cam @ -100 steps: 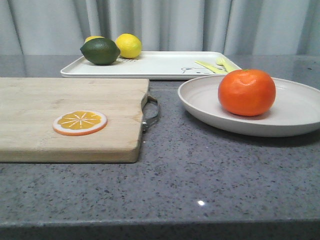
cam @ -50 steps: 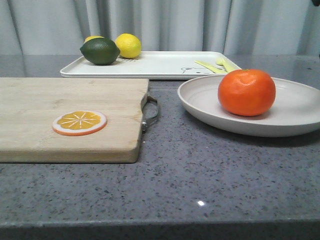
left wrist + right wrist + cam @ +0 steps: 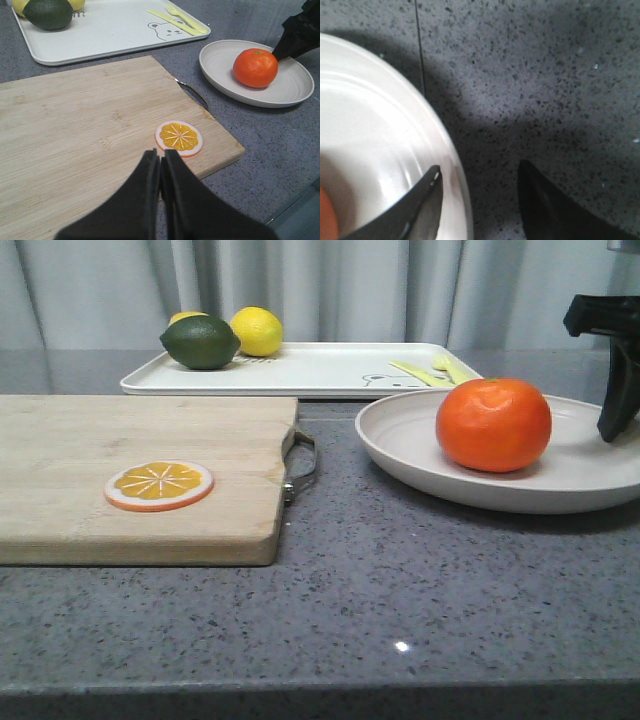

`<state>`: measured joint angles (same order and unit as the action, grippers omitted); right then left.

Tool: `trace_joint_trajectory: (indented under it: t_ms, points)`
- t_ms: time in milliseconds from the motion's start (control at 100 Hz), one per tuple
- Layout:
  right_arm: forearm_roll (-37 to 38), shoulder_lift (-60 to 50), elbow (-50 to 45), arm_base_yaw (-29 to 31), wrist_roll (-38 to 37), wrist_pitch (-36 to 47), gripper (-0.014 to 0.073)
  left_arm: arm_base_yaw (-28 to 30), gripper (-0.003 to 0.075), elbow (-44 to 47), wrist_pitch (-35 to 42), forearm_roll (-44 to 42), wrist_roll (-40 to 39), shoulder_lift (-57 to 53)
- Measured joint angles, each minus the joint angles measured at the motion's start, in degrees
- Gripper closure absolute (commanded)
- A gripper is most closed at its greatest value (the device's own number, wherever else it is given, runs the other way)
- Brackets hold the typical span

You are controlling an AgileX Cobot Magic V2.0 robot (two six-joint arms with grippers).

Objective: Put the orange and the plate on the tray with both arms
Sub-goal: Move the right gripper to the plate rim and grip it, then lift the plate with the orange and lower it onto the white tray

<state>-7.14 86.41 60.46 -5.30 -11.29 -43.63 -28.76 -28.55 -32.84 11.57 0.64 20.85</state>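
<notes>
The orange (image 3: 493, 425) sits in the plate (image 3: 590, 465) on the worktop (image 3: 400, 590), just in front of the tray (image 3: 300, 370). The right end effector (image 3: 479, 175) is partly open, straddling the plate's rim, one finger inside and one outside. The left end effector (image 3: 161, 162) hovers over the board (image 3: 75, 130), fingers pressed together, holding nothing.

A wooden cutting board (image 3: 140, 475) carries an orange slice (image 3: 160, 485); far behind are a lime (image 3: 201, 342) and a lemon (image 3: 257, 331).
</notes>
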Motion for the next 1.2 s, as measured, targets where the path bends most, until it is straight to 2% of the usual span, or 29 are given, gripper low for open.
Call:
trace_joint_trajectory:
  t_ms: [80, 320, 420, 610, 830, 1020, 1200]
  points:
    - [-0.1, 0.7, 0.0, 0.0, 0.0, 0.0, 0.0265, 0.0, 0.0739, 0.0, 0.0, 0.0, 0.0, 0.0]
    - [-1.0, 0.9, 0.3, 0.0, 0.0, 0.1, 0.0582, 0.0, 0.0739, 0.0, 0.0, 0.0, 0.0, 0.0]
    - [-1.7, 0.9, 0.6, 0.0, 0.0, 0.2, 0.0664, 0.0, 0.0739, 0.0, 0.0, 0.0, 0.0, 0.0]
    - [-2.6, 0.8, 0.6, 0.0, -0.1, 0.3, 0.066, 0.0, 0.0739, 0.0, 0.0, 0.0, 0.0, 0.0]
    - [-7.2, 0.8, 2.4, 0.0, 1.4, -0.5, 0.066, 0.0, 0.0739, 0.0, 0.0, 0.0, 0.0, 0.0]
    - [-12.8, 1.6, 8.3, 0.0, 6.1, -1.1, 0.066, 0.0, 0.0739, 0.0, 0.0, 0.0, 0.0, 0.0]
    - [-14.5, 7.3, 17.5, 0.0, 7.2, -2.8, 0.066, 0.0, 0.0739, 0.0, 0.0, 0.0, 0.0, 0.0]
